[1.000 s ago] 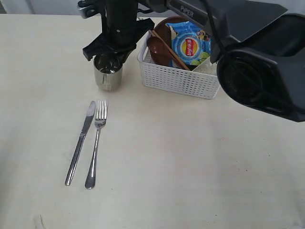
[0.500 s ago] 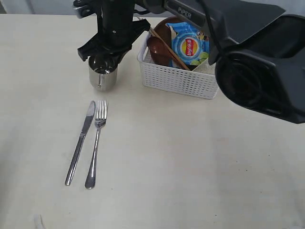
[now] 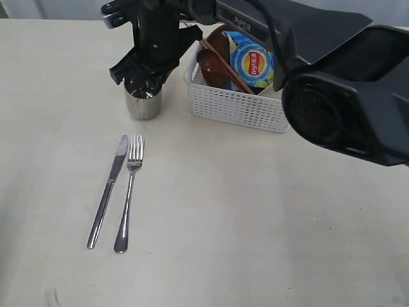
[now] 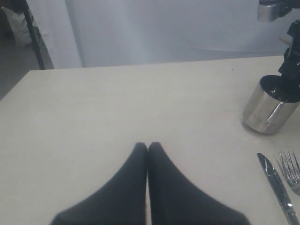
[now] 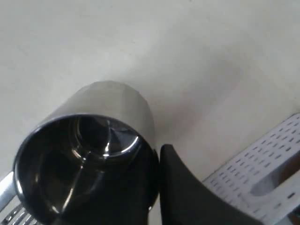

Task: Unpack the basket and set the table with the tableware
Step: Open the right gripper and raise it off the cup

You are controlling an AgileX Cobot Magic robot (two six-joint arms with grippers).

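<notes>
I see a pale table from the exterior camera. The right gripper reaches across to the left of that view and is clamped on the rim of the steel cup. In the right wrist view, 1 black finger presses against the outside of the cup's wall. I cannot make out the other finger. The cup is upright, left of the basket and apart from it. I cannot tell whether its base touches the table.

The white perforated basket stands toward the far side of the table. It holds a blue chip bag, a reddish-brown wooden spoon, chopsticks lying at a slant, and a brown plate standing on edge behind them.

On the table nearer the camera than the cup, a steel knife and a steel fork lie side by side, close but not touching, the knife on the left.

In the left wrist view, the left gripper has its 2 fingers pressed together, holding nothing, above bare table and well apart from the cup.
</notes>
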